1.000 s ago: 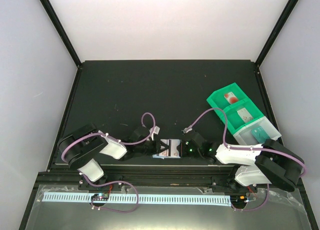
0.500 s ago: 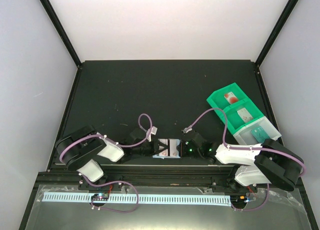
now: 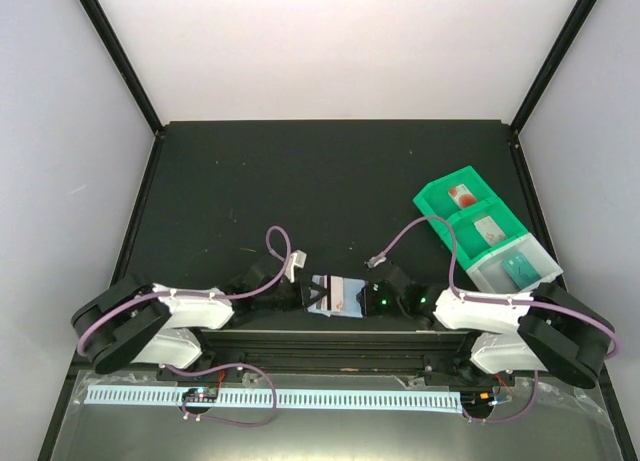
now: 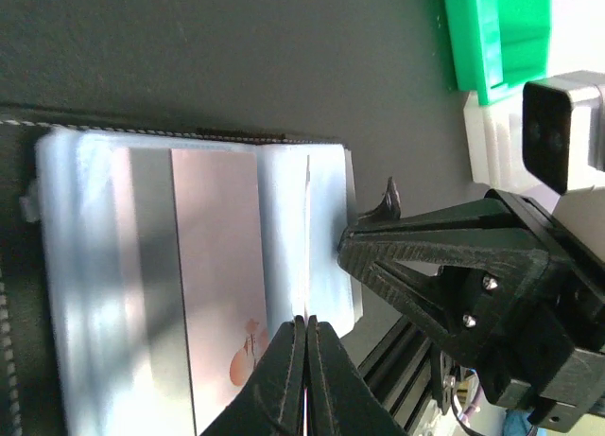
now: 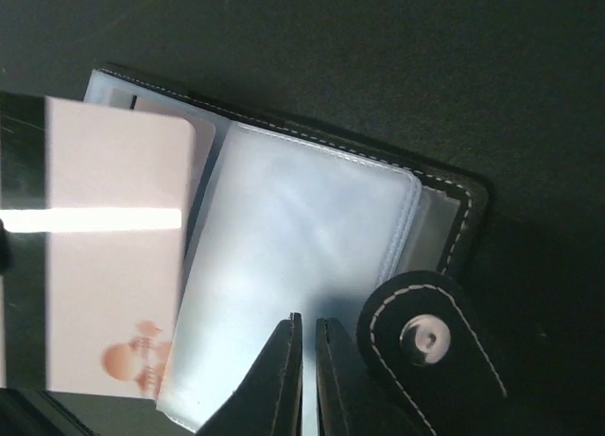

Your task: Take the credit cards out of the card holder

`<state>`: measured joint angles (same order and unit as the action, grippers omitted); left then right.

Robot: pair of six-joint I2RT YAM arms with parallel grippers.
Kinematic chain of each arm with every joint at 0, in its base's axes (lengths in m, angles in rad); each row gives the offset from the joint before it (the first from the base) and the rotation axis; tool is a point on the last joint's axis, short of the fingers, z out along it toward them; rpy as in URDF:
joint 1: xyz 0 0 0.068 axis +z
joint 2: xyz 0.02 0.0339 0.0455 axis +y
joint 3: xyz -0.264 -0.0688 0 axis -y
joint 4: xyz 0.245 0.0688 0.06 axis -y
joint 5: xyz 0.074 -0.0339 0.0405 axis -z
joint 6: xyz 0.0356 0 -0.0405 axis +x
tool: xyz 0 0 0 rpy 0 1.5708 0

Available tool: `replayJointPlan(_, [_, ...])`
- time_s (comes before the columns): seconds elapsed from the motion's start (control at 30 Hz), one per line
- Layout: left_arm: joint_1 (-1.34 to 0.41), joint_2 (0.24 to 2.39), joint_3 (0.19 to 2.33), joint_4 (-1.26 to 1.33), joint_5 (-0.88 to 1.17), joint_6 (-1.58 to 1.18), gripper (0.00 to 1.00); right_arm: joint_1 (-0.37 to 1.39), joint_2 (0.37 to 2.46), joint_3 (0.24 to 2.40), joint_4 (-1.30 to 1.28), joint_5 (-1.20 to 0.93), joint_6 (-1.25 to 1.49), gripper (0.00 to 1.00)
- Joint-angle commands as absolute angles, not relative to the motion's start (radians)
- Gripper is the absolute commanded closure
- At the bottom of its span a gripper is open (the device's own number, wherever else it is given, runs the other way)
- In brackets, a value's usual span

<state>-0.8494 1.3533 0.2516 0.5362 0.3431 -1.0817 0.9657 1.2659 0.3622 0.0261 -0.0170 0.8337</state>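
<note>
The card holder [image 3: 338, 299] is seen lying open at the 6 o'clock edge of the table [image 3: 300, 181], flanked by the left hand [image 3: 306, 295] at its 9 o'clock side and the right hand [image 3: 368, 300] at its 3 o'clock side.

Part of the task is judged done. Three cards are found in the green tray [image 3: 437, 196] at roughly 2 o'clock from the holder: a red-marked card [image 3: 462, 194], a pale card [image 3: 488, 231] and a teal card [image 3: 520, 269], each in its own compartment.

A pink card [image 5: 113, 266] with a light stripe is seen in the holder, tucked under a clear sleeve [image 5: 293, 266], so at least one removal is left. Whether other sleeves are loaded cannot be told.

In the right wrist view the right hand's fingers are drawn nearly together over the lower edge of the clear sleeve, just beside the snap tab [image 5: 425, 337], and are judged to be pinching that leaf. In the left wrist view the left hand's fingers are pressed together just beside the pink card; what, if anything, is caught between them cannot be made out.
</note>
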Motion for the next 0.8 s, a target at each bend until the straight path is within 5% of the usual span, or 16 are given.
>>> replayJointPlan(0.0, [-0.835,1.237,0.258,0.387,0.272,-1.022,0.98,0.973,1.237,0.409,-0.121,0.057,0.752,0.91])
replayJointPlan(0.27, [-0.812,1.042,0.254,0.243,0.221,-1.015,0.99,0.977,1.095,0.457,-0.067,0.039,0.571,0.85])
replayJointPlan(0.77, [-0.78,0.669,0.277,-0.022,0.167,-1.213,0.98,1.16,0.771,0.294,0.268,0.051,-0.183,0.74])
